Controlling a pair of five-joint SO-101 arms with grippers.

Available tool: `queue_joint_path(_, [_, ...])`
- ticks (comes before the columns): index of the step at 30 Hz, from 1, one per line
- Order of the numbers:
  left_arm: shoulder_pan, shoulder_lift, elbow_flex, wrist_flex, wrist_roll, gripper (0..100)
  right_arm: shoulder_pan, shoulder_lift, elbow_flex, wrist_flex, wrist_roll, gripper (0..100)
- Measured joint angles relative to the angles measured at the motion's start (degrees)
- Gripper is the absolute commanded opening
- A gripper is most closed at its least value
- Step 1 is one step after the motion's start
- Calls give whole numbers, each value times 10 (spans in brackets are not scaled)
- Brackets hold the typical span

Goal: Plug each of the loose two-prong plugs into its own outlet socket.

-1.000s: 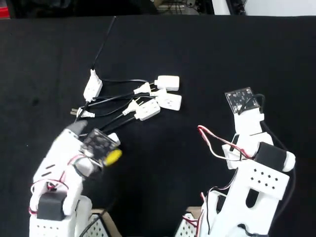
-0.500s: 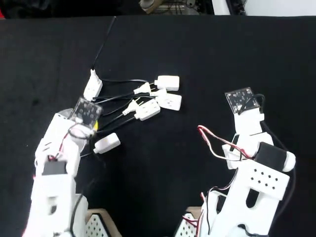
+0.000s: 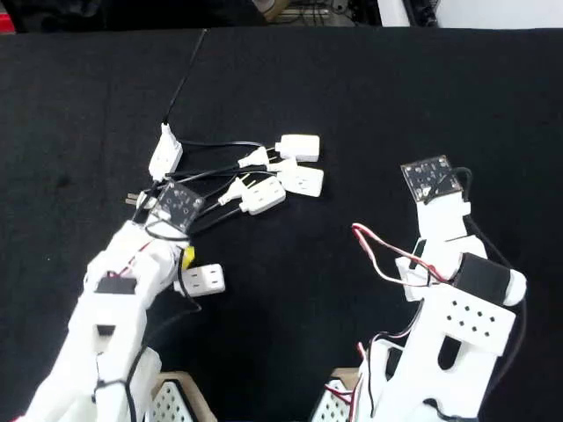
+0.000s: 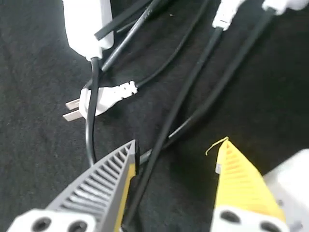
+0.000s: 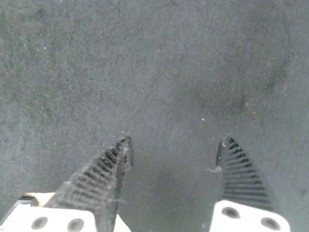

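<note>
Black cloth covers the table [image 3: 396,97] from edge to edge. Beyond its far rim we catch a dim strip of room, with a pale wall [image 3: 493,12] at one corner.

Down to the action. The loose plug [image 4: 94,100] lies flat on the cloth with its two prongs bare, and a black cord [image 4: 89,130] crosses its white body. Just beside it sits a long white socket [image 3: 165,153].

Farther along the tangle we count three more white socket blocks [image 3: 302,181] clustered together. Two plugs [image 3: 253,158] point their prongs at them, close in, though we cannot tell whether either is seated. One more socket block [image 3: 203,280] rests apart, right next to the left arm.

The left hand [image 4: 177,151] hangs over the cords near the loose plug, fingers partly spread and gripping nothing. On the other side, well apart from the cables, the right hand [image 5: 175,145] is spread wide, above bare cloth.
</note>
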Motion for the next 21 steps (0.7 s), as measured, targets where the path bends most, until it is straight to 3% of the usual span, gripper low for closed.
queue_joint_path(5, [3, -170, 9, 119, 4, 264, -2, 0, 0, -7, -1, 276])
queue_joint_path(10, [-46, -353, 8, 226, 82, 264, -67, 0, 0, -13, -20, 276])
queue_joint_path(16, [-117, -497, 3, 413, 94, 264, -221, 80, 1, -91, -142, 276])
queue_joint_path(19, [-142, -546, 26, 452, 94, 264, -323, 169, -19, -149, -193, 276])
queue_joint_path(21, [-154, -546, 45, 458, 94, 264, -391, 236, -45, -182, -181, 276])
